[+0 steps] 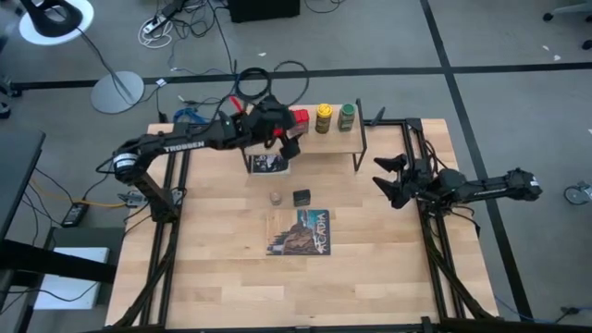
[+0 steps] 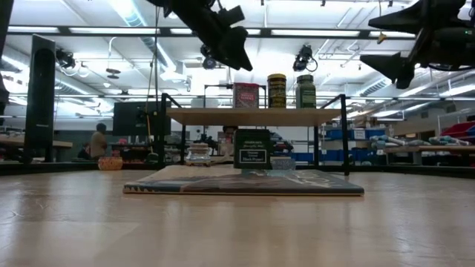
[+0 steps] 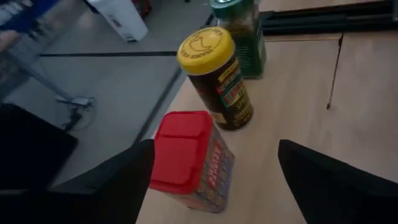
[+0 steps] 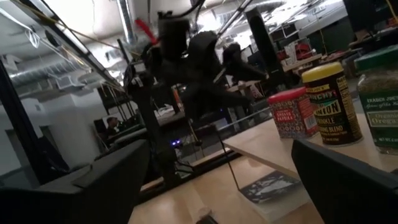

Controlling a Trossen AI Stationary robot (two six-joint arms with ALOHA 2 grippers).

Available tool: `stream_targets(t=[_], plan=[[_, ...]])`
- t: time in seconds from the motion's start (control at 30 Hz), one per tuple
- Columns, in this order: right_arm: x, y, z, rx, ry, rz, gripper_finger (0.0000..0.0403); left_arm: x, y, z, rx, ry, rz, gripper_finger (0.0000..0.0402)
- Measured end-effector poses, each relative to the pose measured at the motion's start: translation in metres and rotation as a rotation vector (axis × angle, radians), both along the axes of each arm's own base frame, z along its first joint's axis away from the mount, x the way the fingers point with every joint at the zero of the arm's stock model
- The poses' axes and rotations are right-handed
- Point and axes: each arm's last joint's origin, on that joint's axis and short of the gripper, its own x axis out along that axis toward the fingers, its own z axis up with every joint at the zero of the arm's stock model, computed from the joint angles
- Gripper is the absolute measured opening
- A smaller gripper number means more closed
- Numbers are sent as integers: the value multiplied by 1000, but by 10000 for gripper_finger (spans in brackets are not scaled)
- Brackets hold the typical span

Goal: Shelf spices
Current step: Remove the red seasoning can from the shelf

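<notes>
The shelf [image 1: 333, 141] stands at the table's far side. On its board, resting on their bases in a row, are the red tin [image 3: 189, 158], the yellow-capped jar [image 3: 214, 74] and the green-capped jar [image 3: 242, 31]. The black tin [image 1: 302, 197] and the tiny clear jar [image 1: 276, 198] stand on the tabletop in front of the shelf. My left gripper [image 3: 214, 149] hovers open above the shelf's left part, a finger on either side of the red tin and above it [image 2: 236, 55]. My right gripper [image 1: 381, 176] waits open in the air over the table's right side.
A flat picture-covered book [image 1: 301, 231] lies near the table's middle, just nearer than the black tin. A smaller picture-covered item [image 1: 269, 164] lies at the shelf's left front leg. The shelf's black legs [image 2: 345, 137] stand between the two arms. Bare tabletop shows toward the near edge.
</notes>
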Motion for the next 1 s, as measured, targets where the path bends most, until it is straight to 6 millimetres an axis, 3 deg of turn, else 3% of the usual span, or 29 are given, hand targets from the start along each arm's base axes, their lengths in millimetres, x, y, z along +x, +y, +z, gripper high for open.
stream_targets(t=[0.27, 0.53, 1.0], plan=[[6, 1, -5, -6, 63, 1, 398, -12, 33, -6, -107, -32, 12, 358], [8, 0, -5, -7, 61, -2, 400, -18, 49, -7, -149, -55, -9, 358], [10, 1, -4, 3, 48, 1, 399, 3, 60, -45, -227, -12, -46, 350]])
